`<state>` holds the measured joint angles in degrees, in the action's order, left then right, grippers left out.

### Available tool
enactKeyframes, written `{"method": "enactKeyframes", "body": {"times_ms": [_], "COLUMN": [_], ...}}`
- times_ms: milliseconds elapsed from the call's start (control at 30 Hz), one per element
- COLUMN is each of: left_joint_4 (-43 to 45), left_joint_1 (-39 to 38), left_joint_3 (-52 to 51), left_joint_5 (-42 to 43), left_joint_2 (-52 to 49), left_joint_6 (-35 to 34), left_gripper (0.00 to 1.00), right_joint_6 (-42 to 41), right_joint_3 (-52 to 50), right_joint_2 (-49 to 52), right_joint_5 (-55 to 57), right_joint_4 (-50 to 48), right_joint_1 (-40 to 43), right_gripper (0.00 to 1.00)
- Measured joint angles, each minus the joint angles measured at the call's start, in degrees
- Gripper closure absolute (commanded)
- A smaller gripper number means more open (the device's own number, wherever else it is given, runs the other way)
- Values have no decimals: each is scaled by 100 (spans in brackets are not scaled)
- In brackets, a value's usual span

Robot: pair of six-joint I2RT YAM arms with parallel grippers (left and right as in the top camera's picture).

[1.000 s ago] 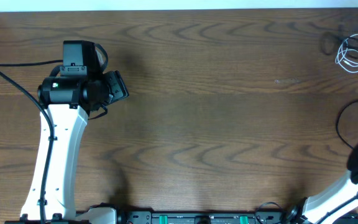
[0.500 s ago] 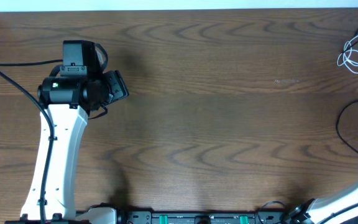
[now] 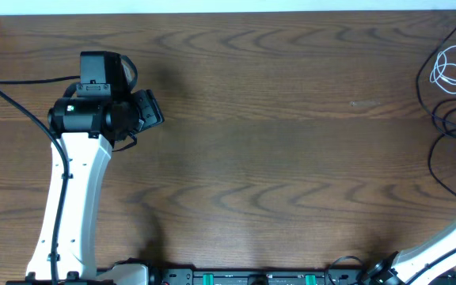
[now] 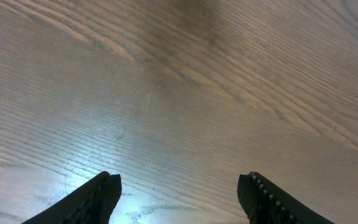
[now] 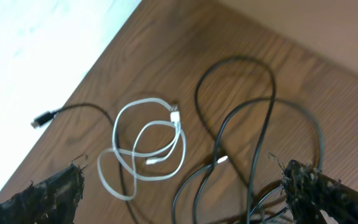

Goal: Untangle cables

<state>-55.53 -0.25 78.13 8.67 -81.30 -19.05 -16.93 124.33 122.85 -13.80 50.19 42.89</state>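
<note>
The white cable (image 5: 146, 149) lies in loose loops near the table's far right corner, also visible from overhead as the white cable (image 3: 452, 70). A thin black cable (image 5: 244, 118) curls in larger loops beside it, and one black strand with a plug end (image 5: 41, 119) passes under the white loops. From overhead the black cable (image 3: 435, 79) trails down the right edge. My right gripper (image 5: 184, 171) hovers over both, open wide, holding nothing. My left gripper (image 4: 179, 183) is open above bare wood at the left gripper (image 3: 147, 109) spot far left.
The table's back edge (image 5: 104, 46) meets a white surface just beyond the cables. A thicker black wire (image 3: 434, 162) curves from the right arm (image 3: 442, 249) at the lower right. The left arm (image 3: 74, 182) stands along the left side.
The black cable now lies in loops beside the white coil and still stretches down the right edge. The right arm has drawn back toward the lower right corner. The left arm is still.
</note>
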Motion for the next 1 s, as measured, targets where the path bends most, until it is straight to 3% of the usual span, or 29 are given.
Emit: {"method": "enactKeyframes", "body": {"times_ms": [200,267,300,700,1000], "left_joint_4": [0,0,-2,0,0], "left_joint_1": [0,0,0,0,0], "left_joint_3": [0,0,0,0,0], "left_joint_5": [0,-4,0,0,0], "left_joint_2": [0,0,0,0,0], "left_joint_6": [0,42,37,46,46], "left_gripper": [32,10,6,5,4], "right_joint_6": [39,103,122,695,922], "right_joint_3": [0,0,0,0,2], "right_joint_2": [-2,-31,-63,-1274,-2435], "right_joint_5": [-686,-857,-911,-1036,168], "right_joint_4": [238,376,501,1622,2684], "right_joint_1": [-72,-160,-219,-2070,-3777], "right_gripper": [1,1,1,2,1]}}
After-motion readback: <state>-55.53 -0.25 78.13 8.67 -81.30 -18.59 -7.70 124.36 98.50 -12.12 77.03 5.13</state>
